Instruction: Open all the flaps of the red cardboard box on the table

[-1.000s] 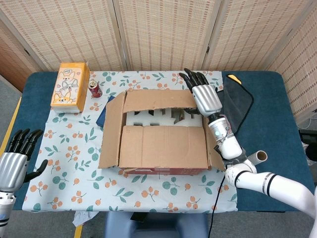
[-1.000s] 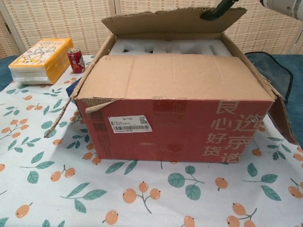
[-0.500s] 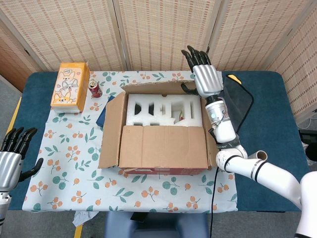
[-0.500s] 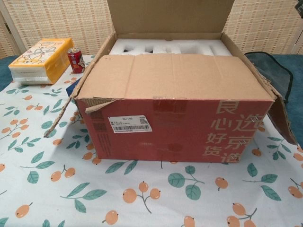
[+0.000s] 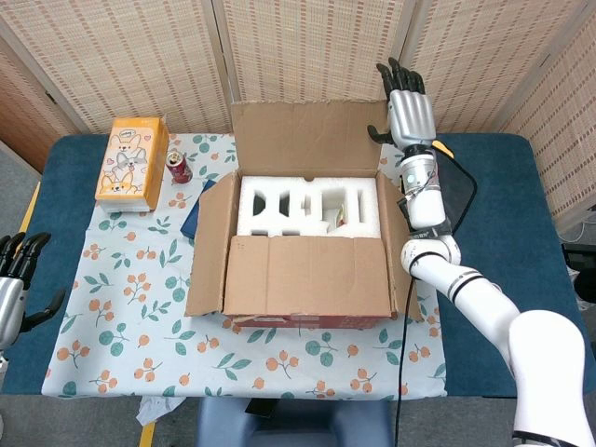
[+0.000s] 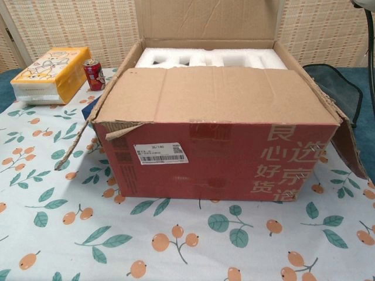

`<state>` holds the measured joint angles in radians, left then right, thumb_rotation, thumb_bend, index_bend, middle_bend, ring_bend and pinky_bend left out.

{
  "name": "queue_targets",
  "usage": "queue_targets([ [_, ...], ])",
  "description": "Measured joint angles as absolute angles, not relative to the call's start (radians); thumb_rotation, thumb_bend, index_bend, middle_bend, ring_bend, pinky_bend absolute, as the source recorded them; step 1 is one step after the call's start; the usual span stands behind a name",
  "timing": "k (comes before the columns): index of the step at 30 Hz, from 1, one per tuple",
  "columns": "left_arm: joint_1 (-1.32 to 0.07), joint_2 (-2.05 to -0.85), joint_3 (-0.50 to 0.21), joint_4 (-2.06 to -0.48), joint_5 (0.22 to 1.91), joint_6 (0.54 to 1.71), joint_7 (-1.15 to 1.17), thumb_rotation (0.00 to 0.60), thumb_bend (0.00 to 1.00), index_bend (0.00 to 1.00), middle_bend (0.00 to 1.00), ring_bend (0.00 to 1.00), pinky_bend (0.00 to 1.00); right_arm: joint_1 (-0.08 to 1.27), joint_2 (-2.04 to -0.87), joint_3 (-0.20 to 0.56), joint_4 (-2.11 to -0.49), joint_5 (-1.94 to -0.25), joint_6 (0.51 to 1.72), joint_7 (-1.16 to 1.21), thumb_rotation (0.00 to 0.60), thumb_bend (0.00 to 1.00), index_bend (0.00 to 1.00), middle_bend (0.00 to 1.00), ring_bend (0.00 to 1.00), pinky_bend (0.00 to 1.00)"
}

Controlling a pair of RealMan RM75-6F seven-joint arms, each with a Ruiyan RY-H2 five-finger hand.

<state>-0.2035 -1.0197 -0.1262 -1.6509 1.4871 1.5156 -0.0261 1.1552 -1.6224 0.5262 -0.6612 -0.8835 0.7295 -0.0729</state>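
Near flap of the red cardboard box lying shut mid-counter, long axis left-right, farther from the idle, empty, spread left robot hand than from the right robot hand, open-fingered beside the raised far flap.

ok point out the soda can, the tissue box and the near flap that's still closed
soda can [image 5: 179,168], head view, on its red side
tissue box [image 5: 133,160], head view, on its printed top face
near flap [image 6: 215,93], chest view, on the middle of its brown surface
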Motion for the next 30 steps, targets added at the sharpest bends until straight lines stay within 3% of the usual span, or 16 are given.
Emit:
queue_targets([
  [3, -0.202, -1.021, -0.128, -1.65, 1.485, 1.517, -0.023, 0.6, 0.41, 0.03, 0.15, 0.05, 0.05, 1.163, -1.649, 0.511, -0.587, -0.915, 0.698, 0.007, 0.6, 0.34, 0.0, 0.0, 0.0, 0.0],
  [7, -0.197, -1.021, -0.128, -1.65, 1.484, 1.522, -0.021, 0.6, 0.41, 0.03, 0.15, 0.05, 0.05, 1.141, -1.632, 0.49, -0.634, -0.966, 0.7, 0.09, 0.6, 0.34, 0.0, 0.0, 0.0, 0.0],
  [13, -0.191, -1.023, -0.128, -1.643, 1.467, 1.514, -0.041, 0.6, 0.42, 0.02, 0.15, 0.05, 0.05, 1.05, -1.492, 0.46, -0.948, -1.022, 0.737, 0.126, 0.6, 0.34, 0.0, 0.0, 0.0, 0.01],
  [15, -0.19, -1.027, -0.128, -1.644, 1.468, 1.515, -0.034, 0.6, 0.42, 0.02, 0.15, 0.05, 0.05, 1.01, -1.42, 0.452, -1.099, -1.029, 0.742, 0.14, 0.6, 0.34, 0.0, 0.0, 0.0, 0.08],
  [17, -0.191, -1.032, -0.129, -1.647, 1.471, 1.516, -0.024, 0.6, 0.42, 0.02, 0.15, 0.04, 0.05, 0.968, -1.337, 0.444, -1.253, -1.03, 0.74, 0.159, 0.6, 0.34, 0.0, 0.0, 0.02, 0.27],
  [19, -0.193, -1.036, -0.128, -1.649, 1.476, 1.516, -0.021, 0.6, 0.42, 0.01, 0.15, 0.04, 0.06, 0.928, -1.262, 0.437, -1.376, -1.029, 0.737, 0.178, 0.6, 0.34, 0.0, 0.0, 0.06, 0.38],
  [23, -0.198, -1.043, -0.128, -1.647, 1.476, 1.506, -0.009, 0.6, 0.42, 0.01, 0.15, 0.04, 0.06, 0.842, -1.106, 0.427, -1.583, -1.022, 0.706, 0.273, 0.6, 0.34, 0.0, 0.0, 0.12, 0.39],
  [30, -0.203, -1.047, -0.132, -1.641, 1.463, 1.489, -0.012, 0.6, 0.42, 0.0, 0.15, 0.04, 0.06, 0.773, -1.029, 0.453, -1.653, -1.032, 0.52, 0.587, 0.6, 0.34, 0.0, 0.0, 0.12, 0.4],
])
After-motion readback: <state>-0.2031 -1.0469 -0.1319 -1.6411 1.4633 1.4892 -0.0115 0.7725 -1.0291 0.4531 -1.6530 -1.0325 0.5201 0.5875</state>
